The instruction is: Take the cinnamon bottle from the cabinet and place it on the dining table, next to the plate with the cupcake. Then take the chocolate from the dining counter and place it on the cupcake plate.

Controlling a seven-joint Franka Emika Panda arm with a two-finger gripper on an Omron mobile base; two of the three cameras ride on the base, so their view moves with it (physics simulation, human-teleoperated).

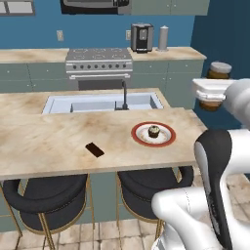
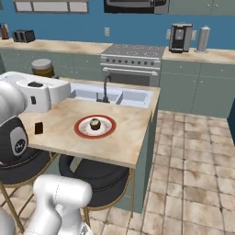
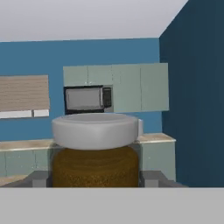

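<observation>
Transport stage of the first step: cinnamon bottle [image 3: 95,151] carried in the gripper [image 3: 95,177], seen at centre bottom of the hand view with a dark finger pressed against each flank, jaws partly closed around the brown body below the grey cap. In the left base view, same bottle [image 1: 218,78] at the right edge, upper half of the frame, held aloft off the end of the dining table [image 1: 49,141]; in the right base view, bottle [image 2: 42,67] at upper left, above the white hand. Plate with the cupcake [image 1: 153,134] at centre right of the left base view, on the table near its right end; chocolate [image 1: 94,149] left of centre, well apart from the plate, not yet handled. Next move, as judged: swing over the tabletop, lower the bottle upright onto bare surface just beside the plate rim, then release without tipping it. No legible brand or writing; label reads only as an orange-brown band.
</observation>
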